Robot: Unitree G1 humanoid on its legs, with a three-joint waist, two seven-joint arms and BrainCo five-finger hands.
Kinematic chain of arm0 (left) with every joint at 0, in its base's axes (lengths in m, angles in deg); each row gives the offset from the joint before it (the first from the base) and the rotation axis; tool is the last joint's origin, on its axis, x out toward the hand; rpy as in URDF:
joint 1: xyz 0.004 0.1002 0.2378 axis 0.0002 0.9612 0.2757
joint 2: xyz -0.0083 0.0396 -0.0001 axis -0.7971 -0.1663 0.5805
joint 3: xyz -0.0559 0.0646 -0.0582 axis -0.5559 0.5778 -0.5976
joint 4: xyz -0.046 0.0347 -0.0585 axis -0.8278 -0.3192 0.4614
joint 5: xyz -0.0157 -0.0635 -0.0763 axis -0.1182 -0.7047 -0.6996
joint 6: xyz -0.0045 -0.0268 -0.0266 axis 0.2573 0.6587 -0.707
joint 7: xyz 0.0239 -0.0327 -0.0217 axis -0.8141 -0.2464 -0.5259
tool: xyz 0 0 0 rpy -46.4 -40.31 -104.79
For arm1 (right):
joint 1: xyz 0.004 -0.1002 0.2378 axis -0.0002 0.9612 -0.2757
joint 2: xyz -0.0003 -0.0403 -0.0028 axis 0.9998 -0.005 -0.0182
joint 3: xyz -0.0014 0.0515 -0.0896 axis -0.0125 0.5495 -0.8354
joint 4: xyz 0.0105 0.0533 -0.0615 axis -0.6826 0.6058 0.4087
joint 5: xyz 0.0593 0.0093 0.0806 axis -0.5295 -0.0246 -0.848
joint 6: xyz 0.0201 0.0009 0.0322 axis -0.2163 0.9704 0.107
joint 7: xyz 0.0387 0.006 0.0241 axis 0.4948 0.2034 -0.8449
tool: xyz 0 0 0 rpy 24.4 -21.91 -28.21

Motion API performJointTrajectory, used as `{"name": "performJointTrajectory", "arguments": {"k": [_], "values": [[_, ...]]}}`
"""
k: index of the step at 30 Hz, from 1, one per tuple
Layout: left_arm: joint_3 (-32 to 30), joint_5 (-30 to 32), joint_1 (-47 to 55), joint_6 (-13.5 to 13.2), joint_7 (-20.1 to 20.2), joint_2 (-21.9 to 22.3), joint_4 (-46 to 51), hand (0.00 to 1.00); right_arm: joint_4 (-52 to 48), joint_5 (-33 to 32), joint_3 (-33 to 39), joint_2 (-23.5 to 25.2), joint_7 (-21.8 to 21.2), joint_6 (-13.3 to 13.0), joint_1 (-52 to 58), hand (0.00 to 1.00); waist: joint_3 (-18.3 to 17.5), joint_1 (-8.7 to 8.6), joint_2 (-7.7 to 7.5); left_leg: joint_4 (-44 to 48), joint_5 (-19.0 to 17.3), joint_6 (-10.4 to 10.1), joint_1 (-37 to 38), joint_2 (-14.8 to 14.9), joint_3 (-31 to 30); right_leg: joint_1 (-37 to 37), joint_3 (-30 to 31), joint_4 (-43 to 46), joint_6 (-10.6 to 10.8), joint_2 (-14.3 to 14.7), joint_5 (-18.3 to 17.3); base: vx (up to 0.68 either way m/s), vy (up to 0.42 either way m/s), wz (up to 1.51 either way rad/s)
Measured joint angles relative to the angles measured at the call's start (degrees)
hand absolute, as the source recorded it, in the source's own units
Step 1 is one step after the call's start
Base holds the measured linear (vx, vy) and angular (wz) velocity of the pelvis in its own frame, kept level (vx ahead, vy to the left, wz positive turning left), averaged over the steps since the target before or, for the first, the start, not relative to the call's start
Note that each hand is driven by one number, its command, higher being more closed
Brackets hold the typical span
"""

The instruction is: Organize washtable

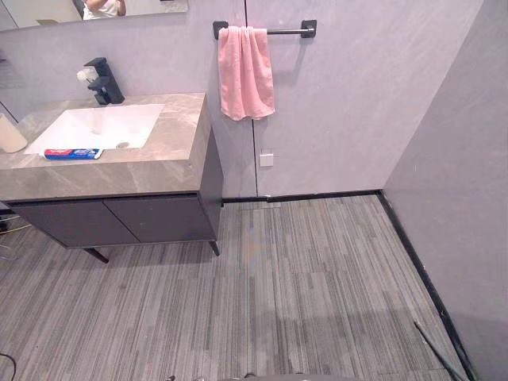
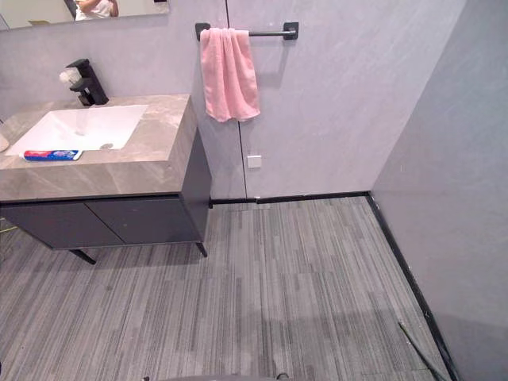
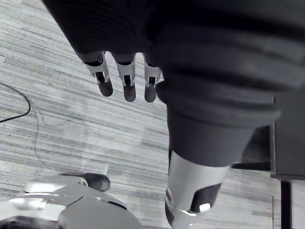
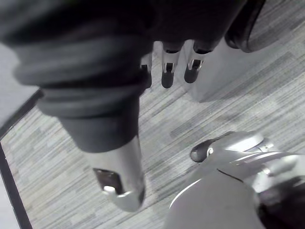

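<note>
well, my left hand (image 3: 125, 80) and right hand (image 4: 167, 71) hang relaxed, empty; toothpaste (image 1: 73, 153) lies just beside the sink (image 1: 103, 125).

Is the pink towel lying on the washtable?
No, the pink towel hangs from the dark bar on the wall, beside the washtable.

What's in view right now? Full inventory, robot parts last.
washtable: 1, grey stone top on dark cabinet, against the wall at left
sink: 1, white, set into the top
faucet: 1, black, behind the sink
toothpaste tube: 1, blue, red and white, lying at the sink's front edge
white object: 1, top's far left, cut off, unidentifiable
towel: 1, pink, hanging on the towel bar
towel bar: 1, black, on the wall
wall plate: 1, white, below the towel
mirror: 1, above the washtable
floor: grey striped
left hand: 1, silver, open, over floor
right hand: 1, silver, open, over floor
</note>
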Motion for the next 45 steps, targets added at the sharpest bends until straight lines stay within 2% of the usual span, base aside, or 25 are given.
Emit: {"name": "performJointTrajectory", "arguments": {"k": [10,21,30,33,34,36,37,38,40,41,43,45], "values": [[0.09,0.42,-1.84,-0.01,0.14,-0.45,-0.41,0.00,0.37,0.38,0.11,0.21,-0.04,-0.05,-3.76,0.00,2.95,0.12,-0.07,-0.42,-0.02,-0.06,1.88,0.06,0.07,2.54,-0.18,-1.92,0.10,0.19,-0.05,0.04,-0.017,-0.02],[0.44,1.07,-1.97,-0.05,0.07,-0.38,-0.38,0.00,0.25,-0.77,0.12,0.22,-0.16,-0.08,-4.87,0.00,3.24,0.17,0.27,-1.45,-0.46,-0.57,1.99,0.20,1.07,2.26,1.31,-3.03,0.47,0.42,0.29,-0.02,-0.008,-0.04],[1.47,1.03,-2.08,-0.11,0.04,-0.49,-0.37,0.00,-1.28,-2.04,0.09,0.75,-0.21,-0.11,-5.37,0.00,3.48,0.17,0.65,-1.06,-1.92,0.33,0.95,0.51,3.50,1.16,3.30,-4.49,0.61,0.83,1.11,-0.01,-0.016,-0.17],[1.82,0.99,-2.24,-0.38,0.05,-0.47,-0.14,0.00,-1.48,-2.10,0.16,0.80,-0.26,-0.11,-5.85,0.00,3.72,0.29,0.90,1.38,-3.99,0.78,-0.62,0.72,4.45,-1.82,4.02,0.32,1.10,0.77,-1.65,0.06,0.008,-0.14],[1.90,0.98,-2.24,-0.59,0.06,-0.47,-0.06,0.00,-1.59,-2.27,0.46,0.97,-0.35,-0.11,-5.91,0.00,3.91,0.29,0.94,2.87,-5.26,1.04,-0.85,0.75,4.99,-3.64,4.47,5.22,1.48,0.63,-4.28,0.10,0.021,-0.22],[2.40,0.99,-2.47,-0.73,0.05,-0.49,0.01,0.00,-2.15,-2.99,1.26,1.32,-0.48,-0.23,-6.09,0.00,4.81,0.22,1.06,4.61,-6.82,1.58,-0.10,0.74,5.81,-6.81,3.76,14.68,3.91,0.12,-7.42,0.10,0.041,-0.22],[3.38,1.01,-2.69,-0.96,0.06,-0.72,-0.05,0.00,-2.90,-3.21,1.84,1.76,-0.53,-0.33,-6.27,0.00,5.56,0.23,1.22,4.80,-7.33,1.94,0.65,0.65,6.18,-10.22,2.00,23.42,5.35,-0.50,-8.65,0.09,0.072,-0.07],[4.34,1.00,-3.08,-0.94,0.07,-1.27,-0.14,0.00,-3.91,-3.81,2.35,1.99,-0.51,-0.55,-6.43,0.00,6.59,-0.02,0.95,4.83,-7.46,2.20,2.42,0.13,6.02,-13.60,-0.03,32.77,5.71,-1.93,-9.00,0.10,0.060,0.07],[4.54,0.99,-3.59,-0.92,0.07,-1.59,-0.16,0.00,-4.20,-4.30,2.33,1.75,-0.51,-0.92,-6.37,0.00,7.53,-0.34,0.83,4.85,-8.77,3.34,4.45,-0.62,5.11,-16.63,-3.77,41.09,4.74,-4.67,-11.36,0.12,0.033,0.20],[4.23,0.99,-3.94,-0.92,0.06,-1.64,-0.15,0.00,-4.17,-4.32,2.35,1.64,-0.51,-1.05,-6.32,0.00,7.64,-0.13,0.60,4.92,-9.87,3.47,5.81,-0.84,4.45,-18.01,-5.35,43.58,4.73,-6.22,-13.10,0.23,0.021,0.28],[4.10,0.97,-4.06,-0.91,0.06,-1.64,-0.27,0.00,-4.17,-4.37,2.36,1.47,-0.53,-1.37,-6.43,0.00,7.75,-0.64,0.63,4.86,-11.11,3.45,7.37,-0.32,3.18,-20.10,-7.57,42.19,4.42,-7.18,-14.48,0.28,-0.016,0.33],[4.11,0.96,-4.47,-0.91,0.08,-1.17,-0.40,0.00,-4.13,-4.44,2.26,0.65,-0.54,-1.32,-7.18,0.00,8.22,-1.80,1.71,4.66,-12.49,2.25,8.75,2.27,1.93,-23.25,-9.13,33.01,3.02,-5.80,-13.16,0.31,-0.083,0.34]]}}
